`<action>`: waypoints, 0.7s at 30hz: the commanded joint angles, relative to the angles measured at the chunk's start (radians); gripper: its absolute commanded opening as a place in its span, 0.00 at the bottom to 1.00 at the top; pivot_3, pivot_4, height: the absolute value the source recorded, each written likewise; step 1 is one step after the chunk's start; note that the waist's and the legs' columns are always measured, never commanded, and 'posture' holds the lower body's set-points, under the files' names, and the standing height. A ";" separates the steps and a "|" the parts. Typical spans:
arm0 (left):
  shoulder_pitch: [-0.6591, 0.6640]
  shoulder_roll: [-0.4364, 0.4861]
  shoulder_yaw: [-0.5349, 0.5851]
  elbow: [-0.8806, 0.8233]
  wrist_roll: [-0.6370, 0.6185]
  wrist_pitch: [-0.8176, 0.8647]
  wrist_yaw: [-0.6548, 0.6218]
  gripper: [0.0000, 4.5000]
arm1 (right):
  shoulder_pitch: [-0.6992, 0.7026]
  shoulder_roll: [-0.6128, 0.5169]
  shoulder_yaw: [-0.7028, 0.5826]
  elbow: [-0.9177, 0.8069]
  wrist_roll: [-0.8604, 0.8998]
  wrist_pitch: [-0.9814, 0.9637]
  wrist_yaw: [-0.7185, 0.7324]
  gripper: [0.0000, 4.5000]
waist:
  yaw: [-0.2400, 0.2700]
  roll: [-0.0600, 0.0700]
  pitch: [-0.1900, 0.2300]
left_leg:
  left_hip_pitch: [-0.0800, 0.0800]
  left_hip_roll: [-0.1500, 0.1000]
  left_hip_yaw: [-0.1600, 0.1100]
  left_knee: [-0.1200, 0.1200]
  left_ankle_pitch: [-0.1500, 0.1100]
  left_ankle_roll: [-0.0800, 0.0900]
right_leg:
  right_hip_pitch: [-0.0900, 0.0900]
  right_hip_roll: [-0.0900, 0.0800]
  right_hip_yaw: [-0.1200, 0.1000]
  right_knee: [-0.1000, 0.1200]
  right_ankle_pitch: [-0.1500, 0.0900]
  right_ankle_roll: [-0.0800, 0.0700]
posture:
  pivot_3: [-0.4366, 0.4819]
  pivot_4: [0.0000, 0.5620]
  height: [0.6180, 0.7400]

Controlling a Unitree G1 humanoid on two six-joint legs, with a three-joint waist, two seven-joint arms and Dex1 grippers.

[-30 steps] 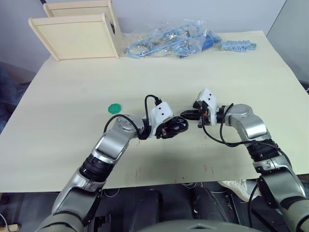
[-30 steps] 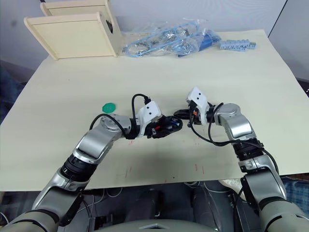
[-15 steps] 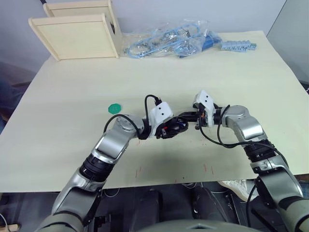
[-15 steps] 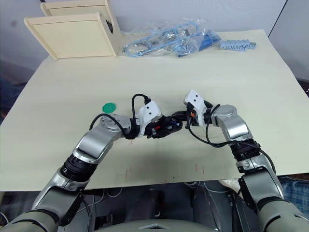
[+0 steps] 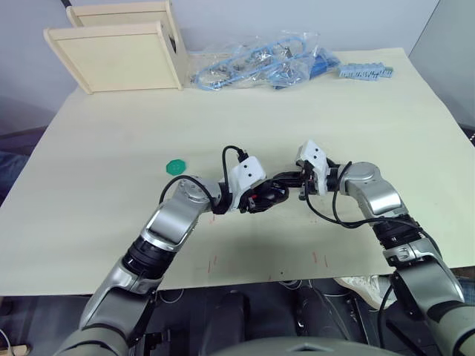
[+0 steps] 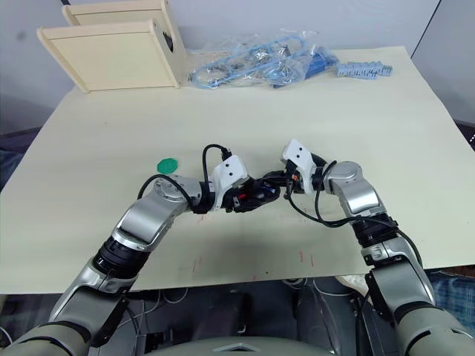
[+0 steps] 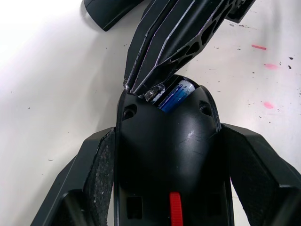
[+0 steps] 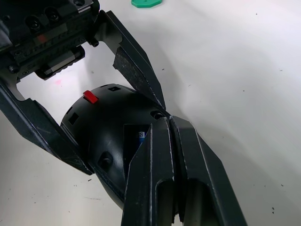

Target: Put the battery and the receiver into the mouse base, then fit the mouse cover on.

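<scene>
Since a second earlier, the right end effector (image 6: 276, 181) had moved in slightly from close by until its closed fingertips (image 8: 160, 127) reached into the mouse base (image 7: 167, 155), which stayed in place. That base, rigid, light and smooth-shelled, sat clamped by its flanks in the left end effector (image 5: 267, 197) just above the counter (image 5: 104, 133); side grips seemed safest. The mouse cover (image 7: 106, 12), thin and probably slippery, lay nearby. Smallest, the battery (image 7: 175, 95) rested in the compartment, under those tips.
</scene>
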 commanded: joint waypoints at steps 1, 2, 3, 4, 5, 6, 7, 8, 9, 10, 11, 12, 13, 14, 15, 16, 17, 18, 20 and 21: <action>0.004 0.018 0.010 -0.013 0.009 0.007 0.002 0.64 | 0.028 0.003 0.039 0.067 -0.050 0.005 -0.023 0.01 | 0.000 0.000 0.000 | 0.001 0.000 0.000 0.000 0.000 0.000 | 0.001 0.000 0.000 0.000 0.000 0.000 | 0.48 0.27 1.00; 0.004 0.019 0.011 -0.013 0.008 0.007 0.001 0.64 | 0.029 0.004 0.041 0.073 -0.053 0.002 -0.025 0.01 | 0.000 0.000 0.000 | 0.001 0.000 0.000 0.000 0.000 0.000 | 0.001 0.000 0.001 0.000 0.000 0.000 | 0.48 0.27 1.00; 0.004 0.020 0.011 -0.013 0.008 0.008 0.001 0.64 | 0.030 0.005 0.041 0.078 -0.055 -0.001 -0.027 0.01 | 0.000 0.000 0.000 | 0.002 0.000 0.001 0.000 0.000 0.000 | 0.001 0.000 0.001 0.000 0.000 0.000 | 0.48 0.27 1.00; 0.003 0.020 0.012 -0.012 0.008 0.008 0.000 0.64 | 0.032 0.006 0.043 0.085 -0.058 -0.004 -0.028 0.01 | 0.000 0.000 0.000 | 0.002 0.000 0.001 0.000 0.000 0.000 | 0.001 0.000 0.001 0.000 0.000 0.000 | 0.48 0.27 1.00; 0.002 0.020 0.012 -0.011 0.008 0.008 0.000 0.64 | 0.036 0.006 0.045 0.091 -0.061 -0.008 -0.029 0.01 | 0.000 -0.001 -0.001 | 0.002 0.000 0.001 -0.001 0.000 0.000 | 0.001 0.000 0.002 0.000 0.000 0.000 | 0.48 0.27 1.00; 0.001 0.019 0.012 -0.010 0.008 0.008 0.000 0.64 | 0.039 0.007 0.046 0.094 -0.062 -0.011 -0.029 0.01 | 0.000 -0.001 -0.001 | 0.002 0.001 0.002 -0.001 0.000 0.000 | 0.001 0.001 0.002 0.000 0.000 0.000 | 0.48 0.27 1.00; 0.002 0.020 0.013 -0.012 0.007 0.010 0.001 0.64 | 0.044 0.006 0.047 0.093 -0.063 -0.012 -0.029 0.01 | 0.000 -0.001 -0.001 | 0.003 0.001 0.002 -0.001 0.000 0.000 | 0.001 0.001 0.002 0.000 0.000 0.000 | 0.48 0.27 1.00; 0.003 0.020 0.013 -0.012 0.007 0.011 0.001 0.64 | 0.049 0.005 0.049 0.093 -0.063 -0.012 -0.029 0.01 | 0.000 -0.001 -0.001 | 0.003 0.001 0.002 -0.001 0.000 0.000 | 0.001 0.001 0.003 0.000 0.000 0.000 | 0.48 0.27 1.00; 0.003 0.020 0.013 -0.012 0.008 0.011 0.001 0.64 | 0.053 0.004 0.051 0.094 -0.065 -0.012 -0.030 0.01 | 0.000 -0.001 -0.002 | 0.004 0.001 0.003 -0.002 0.000 0.000 | 0.001 0.001 0.003 0.000 0.000 0.000 | 0.48 0.27 1.00; 0.002 0.020 0.013 -0.012 0.008 0.011 0.001 0.64 | 0.057 0.004 0.052 0.098 -0.067 -0.014 -0.032 0.01 | 0.000 -0.001 -0.002 | 0.004 0.001 0.003 -0.002 0.000 0.000 | 0.002 0.001 0.003 0.000 0.000 0.000 | 0.48 0.27 1.00; 0.002 0.019 0.013 -0.011 0.008 0.011 0.001 0.64 | 0.059 0.004 0.053 0.101 -0.069 -0.015 -0.034 0.01 | 0.000 -0.001 -0.002 | 0.006 0.001 0.004 -0.003 0.000 0.000 | 0.003 0.001 0.004 0.000 0.000 0.000 | 0.48 0.27 1.00; 0.002 0.019 0.013 -0.009 0.008 0.011 0.001 0.64 | 0.063 0.003 0.054 0.107 -0.070 -0.013 -0.036 0.01 | 0.000 -0.001 -0.002 | 0.008 0.001 0.005 -0.004 0.000 0.001 | 0.004 0.001 0.005 0.000 0.000 0.000 | 0.48 0.27 1.00; 0.003 0.019 0.012 -0.009 0.008 0.011 0.002 0.64 | 0.071 0.001 0.057 0.113 -0.074 -0.017 -0.038 0.01 | 0.000 -0.001 -0.002 | 0.010 0.001 0.006 -0.005 0.000 0.001 | 0.005 0.001 0.006 0.000 0.000 0.000 | 0.48 0.27 1.00; 0.003 0.019 0.012 -0.007 0.009 0.011 0.002 0.64 | 0.079 0.000 0.059 0.119 -0.076 -0.016 -0.042 0.01 | 0.000 -0.002 -0.002 | 0.011 0.001 0.007 -0.006 0.000 0.001 | 0.005 0.001 0.007 0.000 0.000 0.000 | 0.48 0.27 1.00; 0.005 0.020 0.012 -0.009 0.009 0.011 0.002 0.64 | 0.086 -0.001 0.061 0.120 -0.078 -0.014 -0.045 0.01 | 0.000 -0.002 -0.003 | 0.011 0.001 0.007 -0.006 -0.001 0.001 | 0.005 0.001 0.007 0.000 0.000 0.000 | 0.48 0.27 1.00; 0.005 0.020 0.011 -0.009 0.009 0.012 0.002 0.64 | 0.091 -0.002 0.063 0.123 -0.080 -0.015 -0.048 0.01 | 0.000 -0.002 -0.003 | 0.011 0.001 0.007 -0.006 -0.001 0.001 | 0.006 0.001 0.007 0.000 0.000 0.000 | 0.48 0.27 1.00; 0.006 0.020 0.011 -0.009 0.009 0.012 0.002 0.64 | 0.093 -0.002 0.064 0.124 -0.081 -0.016 -0.049 0.01 | 0.000 -0.002 -0.003 | 0.012 0.001 0.008 -0.006 -0.001 0.001 | 0.006 0.001 0.007 -0.001 0.000 0.000 | 0.48 0.27 1.00; 0.007 0.021 0.011 -0.009 0.009 0.013 0.002 0.64 | 0.097 -0.002 0.065 0.123 -0.081 -0.019 -0.050 0.01 | 0.000 -0.003 -0.003 | 0.012 0.002 0.008 -0.006 -0.001 0.001 | 0.007 0.001 0.007 -0.001 0.000 0.000 | 0.48 0.27 1.00; 0.007 0.019 0.011 -0.004 0.009 0.014 0.002 0.64 | 0.109 0.000 0.069 0.128 -0.081 -0.017 -0.051 0.01 | 0.000 -0.003 -0.005 | 0.012 0.002 0.008 -0.006 -0.001 0.001 | 0.007 0.002 0.008 -0.001 0.000 0.000 | 0.48 0.27 1.00; 0.006 0.019 0.010 0.001 0.010 0.012 0.002 0.64 | 0.116 -0.001 0.072 0.132 -0.083 -0.019 -0.052 0.01 | 0.000 -0.003 -0.006 | 0.013 0.002 0.008 -0.006 -0.001 0.001 | 0.007 0.002 0.008 -0.001 0.000 0.000 | 0.48 0.27 1.00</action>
